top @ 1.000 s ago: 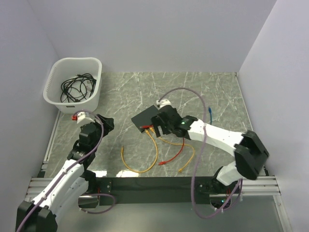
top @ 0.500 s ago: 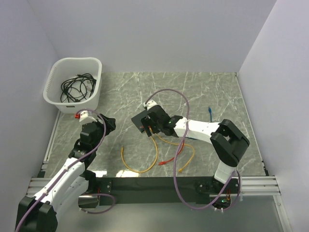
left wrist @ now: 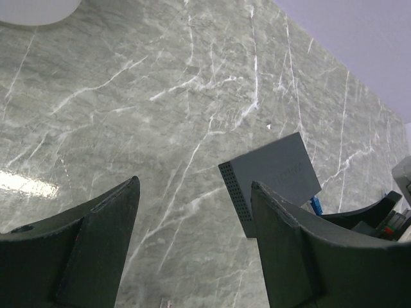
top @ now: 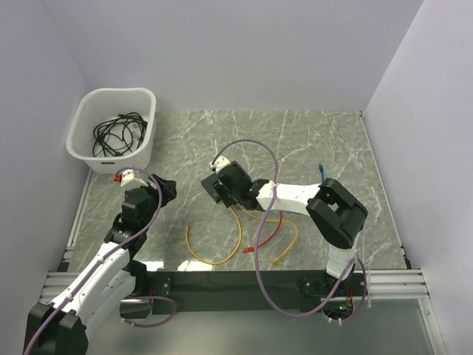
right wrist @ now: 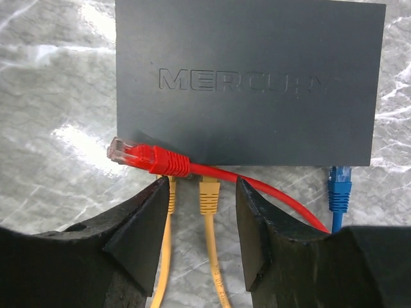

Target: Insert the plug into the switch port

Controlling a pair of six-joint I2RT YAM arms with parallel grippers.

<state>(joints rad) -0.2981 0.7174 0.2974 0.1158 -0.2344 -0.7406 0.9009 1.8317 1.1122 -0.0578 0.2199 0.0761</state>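
Observation:
The black switch (right wrist: 244,83) lies flat on the marble; in the top view (top: 210,185) my right gripper covers most of it. Two yellow plugs (right wrist: 209,196) and a blue plug (right wrist: 339,189) sit in ports along its near edge. A red plug (right wrist: 144,156) lies loose across that edge, in no port. My right gripper (right wrist: 202,192) is open, its jaws on either side of one yellow plug and just short of the red plug. My left gripper (left wrist: 196,186) is open and empty, left of the switch (left wrist: 276,173).
A white slotted basket (top: 87,157) with black cables stands at the back left. Loose yellow cables (top: 214,255) and a red cable (top: 267,235) trail toward the front. A blue cable end (top: 322,174) lies at the right. Walls close in on three sides.
My right gripper has moved left and now sits over the switch's port edge. The left arm has barely moved.

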